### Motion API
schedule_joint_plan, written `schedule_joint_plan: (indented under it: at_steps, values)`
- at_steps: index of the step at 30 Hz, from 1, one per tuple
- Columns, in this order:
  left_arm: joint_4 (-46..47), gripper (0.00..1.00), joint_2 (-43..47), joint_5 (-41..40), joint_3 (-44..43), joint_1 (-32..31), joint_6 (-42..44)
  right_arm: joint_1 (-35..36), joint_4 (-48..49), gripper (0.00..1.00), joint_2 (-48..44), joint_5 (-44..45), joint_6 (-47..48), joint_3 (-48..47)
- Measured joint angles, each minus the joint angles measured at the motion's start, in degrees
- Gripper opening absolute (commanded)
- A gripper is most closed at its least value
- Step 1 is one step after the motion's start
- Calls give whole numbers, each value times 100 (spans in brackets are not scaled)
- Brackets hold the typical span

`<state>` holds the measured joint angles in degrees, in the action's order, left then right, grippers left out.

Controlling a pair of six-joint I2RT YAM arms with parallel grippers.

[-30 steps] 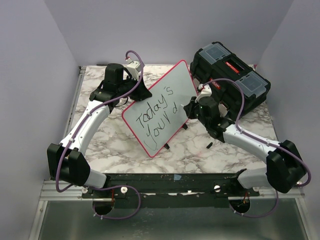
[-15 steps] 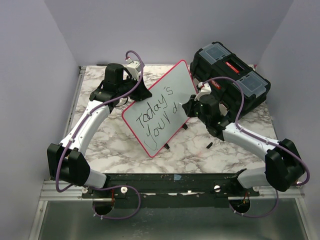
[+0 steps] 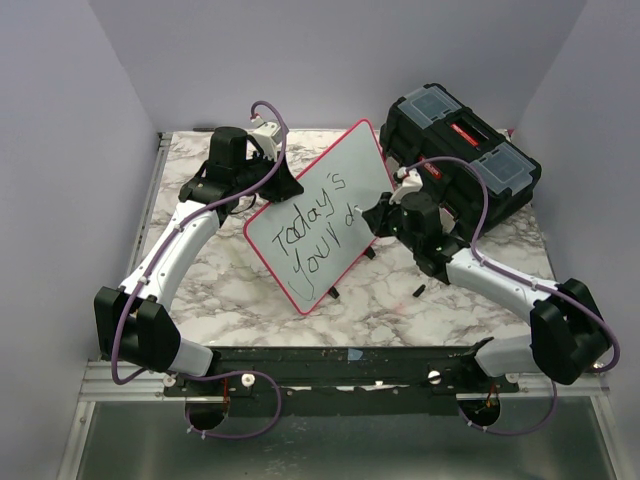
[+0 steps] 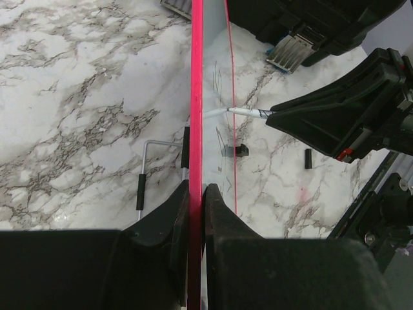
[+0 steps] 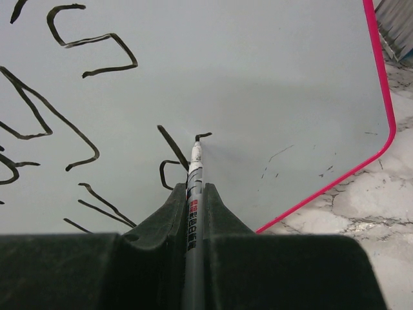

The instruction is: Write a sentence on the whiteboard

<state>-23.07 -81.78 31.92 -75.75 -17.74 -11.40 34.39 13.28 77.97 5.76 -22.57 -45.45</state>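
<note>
White rectangular whiteboard (image 3: 352, 168) with red-pink rim, propped tilted mid-way on the marbled worktop (image 3: 230, 292), one edge pinched in the closed left end effector (image 4: 195, 194); black handwritten sentence (image 3: 318, 228), "Today's your d", judged unfinished. Thin white marker (image 5: 194, 166) clamped in the narrow right end effector (image 5: 195, 192) — long axis straight into the board face, tip at the stroke beside the "d", blank surface to its right. Lettering unreadable edge-on from the left wrist, cropped to fragments from the right.

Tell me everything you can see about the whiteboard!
The whiteboard is a flat white rectangle with a thin pink-red rim and rounded corners. It stands tilted over the marble table, its edge pinched by the left gripper. Black lettering reads "Today's your d". The marker in the right gripper touches its face.
</note>
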Motion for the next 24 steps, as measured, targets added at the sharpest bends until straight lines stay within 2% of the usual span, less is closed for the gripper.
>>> schedule_joint_plan:
  at_steps: [11, 24]
  values:
    - [0, 0, 0, -9, 0, 2, 0, 0, 72, 1, -39, -28, -57, 214]
    - [0, 0, 0, -42, 0, 2, -4, 0, -66, 1, 57, 87, 20, 44]
